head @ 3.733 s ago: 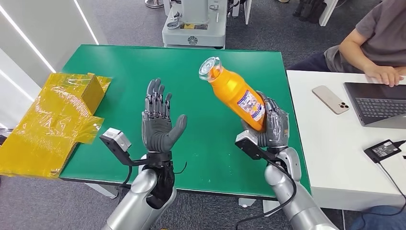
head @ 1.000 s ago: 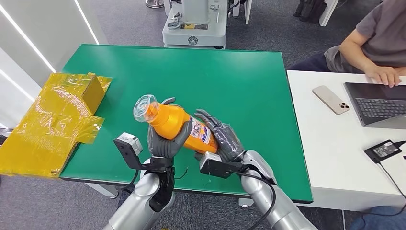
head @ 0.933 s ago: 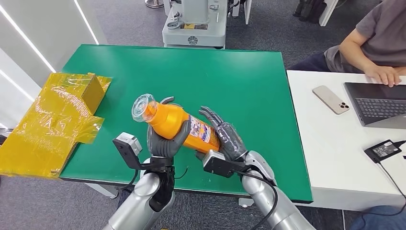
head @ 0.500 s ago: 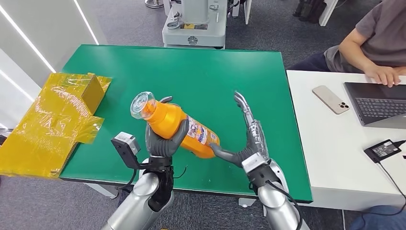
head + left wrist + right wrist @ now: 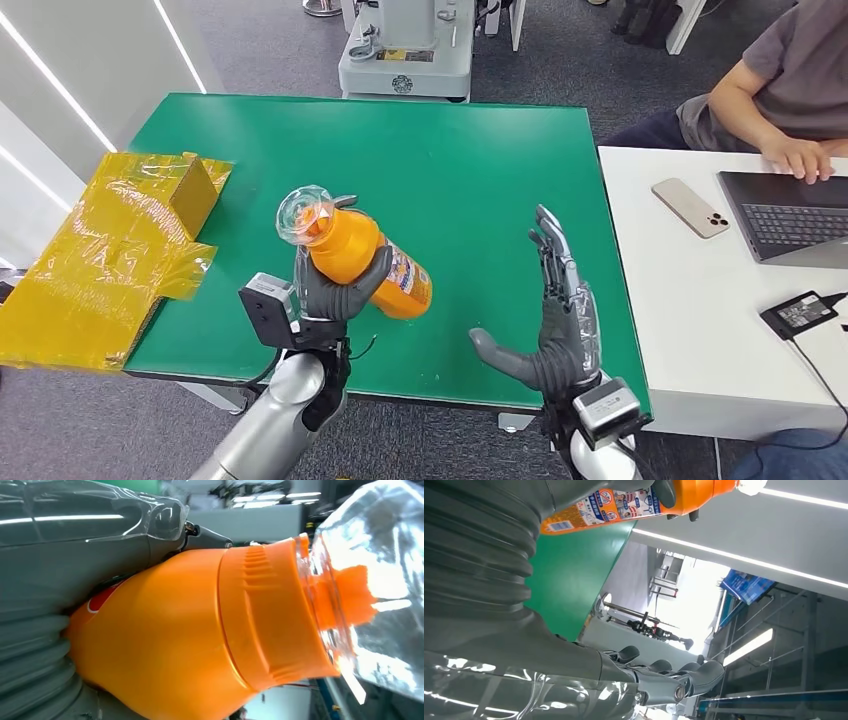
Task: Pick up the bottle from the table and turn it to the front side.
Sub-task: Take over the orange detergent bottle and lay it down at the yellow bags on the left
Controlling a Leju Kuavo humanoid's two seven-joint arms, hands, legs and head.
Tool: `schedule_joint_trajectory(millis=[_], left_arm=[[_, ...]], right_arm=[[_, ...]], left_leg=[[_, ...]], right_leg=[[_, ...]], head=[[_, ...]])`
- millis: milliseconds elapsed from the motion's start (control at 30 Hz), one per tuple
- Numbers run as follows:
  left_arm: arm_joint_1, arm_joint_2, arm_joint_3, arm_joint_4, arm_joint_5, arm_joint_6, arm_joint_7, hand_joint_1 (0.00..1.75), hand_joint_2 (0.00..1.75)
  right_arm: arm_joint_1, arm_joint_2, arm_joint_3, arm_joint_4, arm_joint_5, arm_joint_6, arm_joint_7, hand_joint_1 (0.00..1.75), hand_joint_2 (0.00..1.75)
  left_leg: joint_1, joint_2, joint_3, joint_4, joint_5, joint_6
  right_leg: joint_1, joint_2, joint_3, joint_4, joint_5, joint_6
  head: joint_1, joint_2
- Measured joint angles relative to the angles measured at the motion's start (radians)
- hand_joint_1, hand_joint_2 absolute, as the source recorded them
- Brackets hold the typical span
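Note:
An orange bottle (image 5: 365, 260) with a clear cap (image 5: 303, 215) and a printed label is held tilted above the green table (image 5: 450, 150), cap toward the far left. My left hand (image 5: 335, 285) grips it around the upper body; the wrist view shows the orange bottle (image 5: 200, 630) pressed against the palm, its clear cap (image 5: 375, 580) beyond. My right hand (image 5: 550, 320) stands apart to the right, fingers spread and pointing up, holding nothing. The right wrist view shows the bottle (image 5: 634, 500) with its label side.
Crumpled yellow wrapping with a box (image 5: 120, 250) lies at the table's left edge. A white desk (image 5: 700, 330) at the right carries a phone (image 5: 690, 207), a laptop (image 5: 790, 215) and a power adapter (image 5: 800, 312); a person (image 5: 780, 90) sits there. A grey machine (image 5: 405, 50) stands behind the table.
My right hand let go of the bottle and moved off to the right, fingers spread. The left hand took the bottle and now holds it alone, its base swung nearer to me.

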Motion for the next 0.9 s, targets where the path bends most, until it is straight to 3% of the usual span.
schedule_joint_trajectory(millis=[233, 467, 700, 900], left_arm=[[-0.01, 0.073, 0.031, -0.028, -0.222, 0.052, 0.068, 1.75, 1.75], [-0.107, 0.237, 0.03, -0.017, -0.666, 0.098, 0.17, 1.75, 1.75], [-0.192, 0.354, 0.013, 0.11, -1.045, 0.168, 0.306, 1.75, 1.75], [-0.231, 0.393, 0.002, 0.253, -1.204, 0.182, 0.359, 1.75, 1.75]], right_arm=[[0.04, 0.0, -0.029, -0.033, 0.046, 0.021, 0.006, 0.0, 1.75], [0.061, 0.0, -0.054, -0.035, 0.052, 0.077, -0.003, 0.0, 1.75], [0.072, 0.007, -0.076, -0.034, 0.063, 0.104, -0.004, 0.0, 1.75], [0.086, 0.014, -0.09, -0.038, 0.076, 0.119, -0.004, 0.0, 1.75]], left_leg=[[0.0, 0.0, 0.0, 0.0, 0.0, 0.0], [0.001, 0.001, 0.001, 0.0, 0.001, -0.001], [0.0, 0.002, 0.001, -0.001, 0.001, -0.001], [0.0, 0.002, 0.001, -0.001, 0.001, -0.001]], right_leg=[[0.0, 0.0, 0.0, 0.0, 0.0, 0.0], [0.0, 0.001, 0.0, 0.001, 0.0, -0.001], [0.0, 0.002, 0.0, 0.001, 0.0, -0.001], [0.0, 0.002, 0.0, 0.001, 0.0, -0.001]], head=[[0.0, 0.0], [0.0, 0.0], [0.0, 0.0], [0.0, 0.0]])
